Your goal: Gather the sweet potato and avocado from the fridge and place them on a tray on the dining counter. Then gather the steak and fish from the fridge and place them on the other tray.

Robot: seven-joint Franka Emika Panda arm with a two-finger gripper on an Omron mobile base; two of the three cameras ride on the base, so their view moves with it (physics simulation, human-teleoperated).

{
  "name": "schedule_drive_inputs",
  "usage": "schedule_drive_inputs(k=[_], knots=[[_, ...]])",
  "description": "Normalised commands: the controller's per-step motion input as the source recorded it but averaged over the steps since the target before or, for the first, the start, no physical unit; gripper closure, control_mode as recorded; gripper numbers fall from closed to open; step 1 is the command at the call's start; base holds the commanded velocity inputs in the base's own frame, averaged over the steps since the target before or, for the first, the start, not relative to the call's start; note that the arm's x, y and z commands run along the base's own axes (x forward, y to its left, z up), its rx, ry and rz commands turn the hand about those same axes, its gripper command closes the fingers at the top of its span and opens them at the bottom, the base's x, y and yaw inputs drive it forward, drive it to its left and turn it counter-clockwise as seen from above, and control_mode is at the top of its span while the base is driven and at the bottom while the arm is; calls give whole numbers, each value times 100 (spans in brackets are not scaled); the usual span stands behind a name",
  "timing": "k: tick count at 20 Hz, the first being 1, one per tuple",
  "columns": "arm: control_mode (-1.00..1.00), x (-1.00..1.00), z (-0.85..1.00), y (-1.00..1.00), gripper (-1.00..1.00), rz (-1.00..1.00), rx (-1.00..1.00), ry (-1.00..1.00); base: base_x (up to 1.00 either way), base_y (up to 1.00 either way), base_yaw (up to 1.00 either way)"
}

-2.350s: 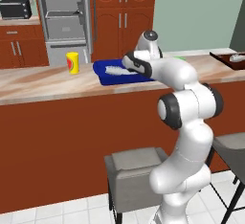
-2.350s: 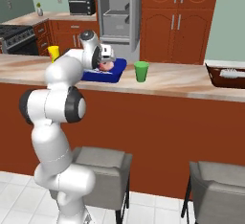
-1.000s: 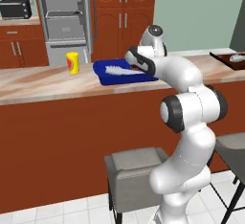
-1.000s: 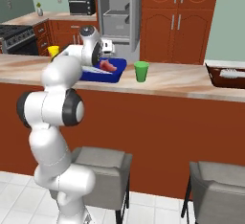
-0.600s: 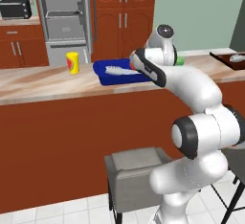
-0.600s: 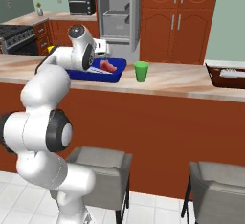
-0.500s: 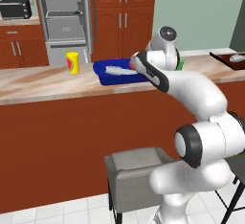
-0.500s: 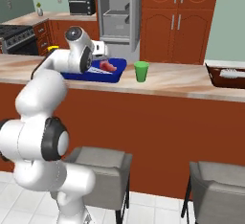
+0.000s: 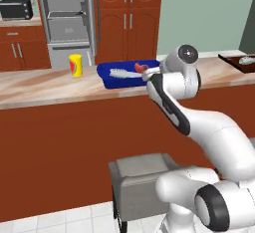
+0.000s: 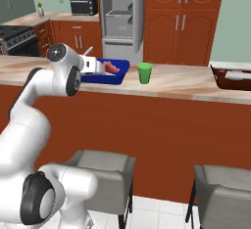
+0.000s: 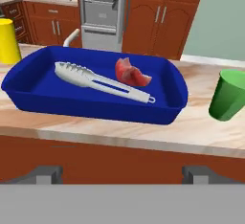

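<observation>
Retreat from blue tray, steak delivered

Steak [image 11: 131, 73] lies in blue tray [image 11: 28, 98] on bench [image 11: 201, 129], right of the tongs [image 11: 98, 82], whose long axis runs diagonally, far-left to near-right. Gripper [image 11: 122, 173] is spread wide, empty, near the tray's front rim. Advice: withdraw level and straight, clear of rim and green cup [image 11: 228, 95].

bench [image 9: 40, 90]: I see blue tray [image 9: 107, 72] holding white tongs [image 9: 122, 72] | yellow cup [image 9: 75, 65] left of it | fridge [image 9: 67, 20] open, far behind
</observation>
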Motion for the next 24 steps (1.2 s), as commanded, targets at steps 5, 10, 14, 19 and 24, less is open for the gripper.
schedule_drive_inputs(k=[5,10,14,19,24], knots=[[-100,-100,-12,6,-100,-7,2,-9,0,0,0],[-100,-100,-22,0,-100,-2,1,-13,0,0,0],[-100,-100,-25,0,-100,0,0,-7,0,0,0],[-100,-77,-14,4,-100,-2,0,-3,0,0,0],[-100,0,0,0,-100,0,0,0,0,0,0]])
